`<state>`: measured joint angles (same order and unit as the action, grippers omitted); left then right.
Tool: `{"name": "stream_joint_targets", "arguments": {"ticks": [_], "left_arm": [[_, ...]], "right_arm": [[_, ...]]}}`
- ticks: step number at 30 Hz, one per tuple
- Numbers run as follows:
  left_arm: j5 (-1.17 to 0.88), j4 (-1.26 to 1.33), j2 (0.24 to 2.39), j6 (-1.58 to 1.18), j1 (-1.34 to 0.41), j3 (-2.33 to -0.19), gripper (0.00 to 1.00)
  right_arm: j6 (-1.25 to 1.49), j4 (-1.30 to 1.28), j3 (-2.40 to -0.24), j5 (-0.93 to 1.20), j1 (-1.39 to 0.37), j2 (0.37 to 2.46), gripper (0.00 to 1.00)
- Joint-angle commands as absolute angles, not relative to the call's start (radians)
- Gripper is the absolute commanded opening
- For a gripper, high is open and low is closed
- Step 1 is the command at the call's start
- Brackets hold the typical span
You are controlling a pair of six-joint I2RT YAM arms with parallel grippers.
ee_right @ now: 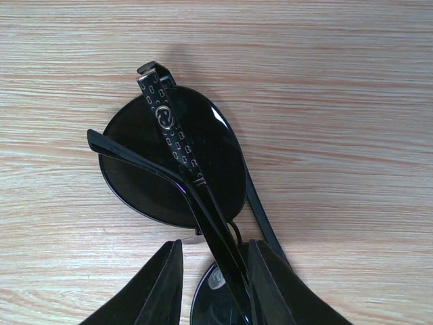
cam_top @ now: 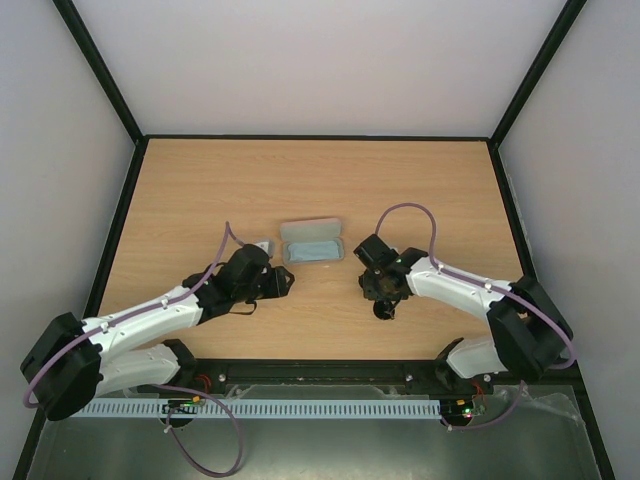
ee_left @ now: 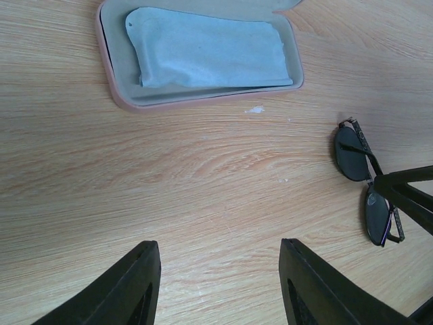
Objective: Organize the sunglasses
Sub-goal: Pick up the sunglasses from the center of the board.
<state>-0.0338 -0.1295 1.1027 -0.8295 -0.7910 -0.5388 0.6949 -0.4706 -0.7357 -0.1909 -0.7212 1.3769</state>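
1. The sunglasses (ee_right: pixel 172 162) have round dark lenses in a thin dark wire frame. One slim temple bears a patterned metal strip with a small round emblem.
2. They lie on the wooden counter (ee_left: pixel 169 189) with both temples crossing over a lens.
3. In the top view the sunglasses (cam_top: pixel 385 309) sit right of centre, towards the near edge, directly beneath the right jaws.
4. The right jaws straddle a temple, which runs between the two fingers (ee_right: pixel 162 291). A wide gap shows on one side, so they have not clamped it.
5. The left jaws stand open with nothing between them, low over bare counter. The sunglasses (ee_left: pixel 352 156) are off to their right.
6. A pink case (ee_left: pixel 203 103) lies open farther back, apart from the sunglasses. A light blue cloth (ee_left: pixel 210 51) is spread inside it.
7. The cloth covers most of the case's floor. A small white speck (ee_left: pixel 255 109) lies on the counter just beside the case's rim.
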Motion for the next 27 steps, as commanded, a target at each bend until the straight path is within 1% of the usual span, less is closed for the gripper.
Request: {"name": "stream_joint_targets", "arguments": {"ticks": [1, 10, 14, 19, 23, 27], "left_arm": [[-0.021, -0.152, 1.114, -0.831, -0.785, -0.551, 0.51], [-0.018, -0.158, 1.121, -0.830, -0.785, -0.560, 0.51], [-0.019, -0.154, 1.127, -0.831, -0.785, -0.561, 0.51], [-0.021, -0.150, 1.133, -0.831, -0.785, -0.560, 0.51], [-0.024, -0.147, 1.138, -0.831, -0.785, -0.562, 0.50], [-0.026, -0.144, 1.140, -0.831, -0.785, -0.562, 0.51]], "right_arm": [[0.682, -0.486, -0.729, -0.201, -0.719, 1.403, 0.26], [0.680, -0.483, -0.729, -0.219, -0.718, 1.442, 0.21], [0.682, -0.484, -0.729, -0.232, -0.718, 1.438, 0.16], [0.692, -0.508, -0.736, -0.261, -0.717, 1.432, 0.15], [0.706, -0.530, -0.745, -0.278, -0.717, 1.428, 0.18], [0.714, -0.543, -0.751, -0.280, -0.718, 1.416, 0.25]]}}
